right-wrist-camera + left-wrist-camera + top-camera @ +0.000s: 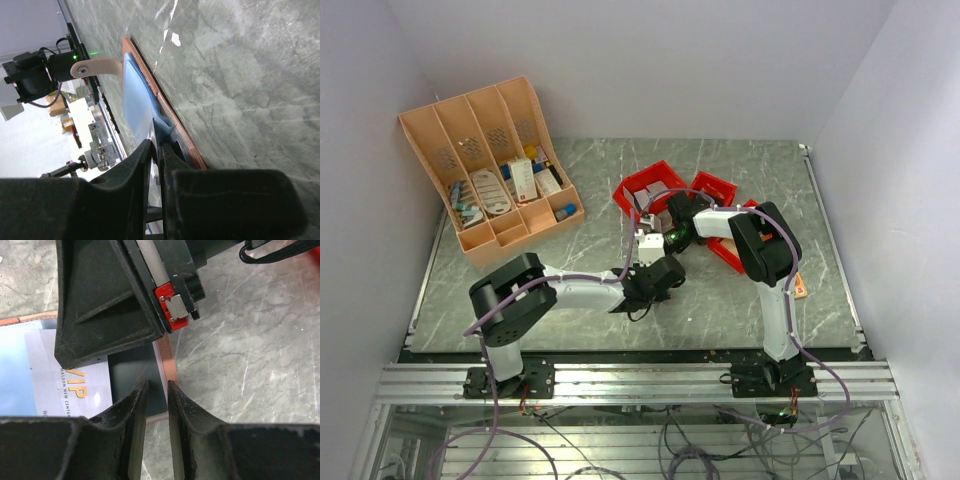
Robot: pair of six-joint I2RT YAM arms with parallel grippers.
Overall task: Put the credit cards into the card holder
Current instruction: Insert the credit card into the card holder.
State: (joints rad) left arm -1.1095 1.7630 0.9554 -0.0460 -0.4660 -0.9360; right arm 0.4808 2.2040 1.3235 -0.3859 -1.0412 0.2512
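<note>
The card holder [170,356] lies open on the marble. In the left wrist view I see its tan-brown edge, a dark card [134,376] in it, and a pale blue and white "VIP" card [47,375]. In the right wrist view the card holder [165,107] shows its brown rim and its strap with a round snap [82,68]. My right gripper [156,146] is shut on the thin edge of the pale blue card [135,97], which lies against the holder. My left gripper [157,387] hovers over the holder's edge with the jaws slightly apart and nothing between them. In the top view both grippers meet, left [650,262] and right [658,238], and hide the holder.
An orange-tan slotted organiser rack [490,170] with small items stands at the back left. Red bins [650,185] [715,187] sit behind the grippers, and another [730,252] is under the right arm. A small tan item [801,288] lies right of the right arm.
</note>
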